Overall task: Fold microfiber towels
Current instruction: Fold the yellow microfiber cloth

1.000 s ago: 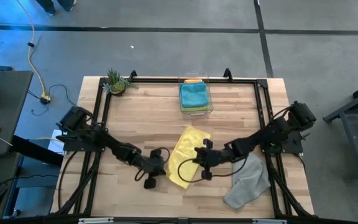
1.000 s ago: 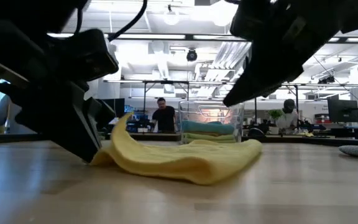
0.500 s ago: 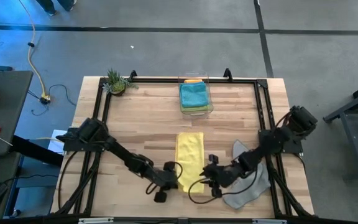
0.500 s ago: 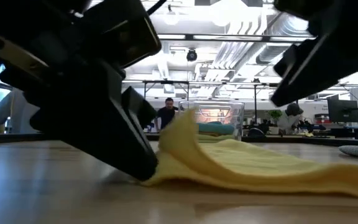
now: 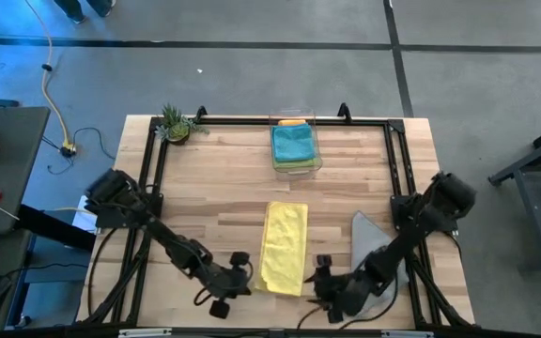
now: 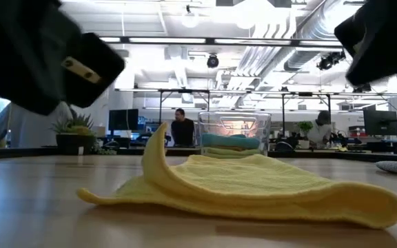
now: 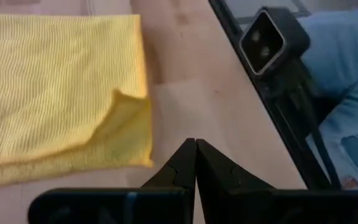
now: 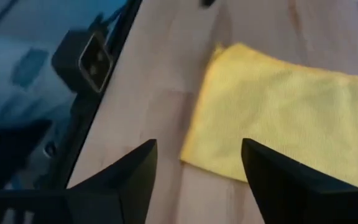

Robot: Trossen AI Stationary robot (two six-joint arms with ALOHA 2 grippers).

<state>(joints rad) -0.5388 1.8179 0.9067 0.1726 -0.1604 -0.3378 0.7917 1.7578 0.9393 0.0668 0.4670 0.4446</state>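
1. high view: the yellow towel [image 5: 285, 247] lies folded into a narrow strip at the table's [image 5: 224, 183] middle, with the left gripper [image 5: 236, 279] just beside its near left corner and the right gripper [image 5: 326, 284] near its right. the grey towel [image 5: 376, 261] lies under the right arm. teal towel [image 5: 293, 144] sits in the clear bin [image 5: 297, 161].
2. low view: the yellow towel [image 6: 253, 189] lies flat, one corner sticking up.
3. left wrist view: the left gripper [image 7: 195, 163], fingers pressed together, touches nothing.
4. right wrist view: the right gripper [image 8: 199, 171], fingers spread, holds nothing.
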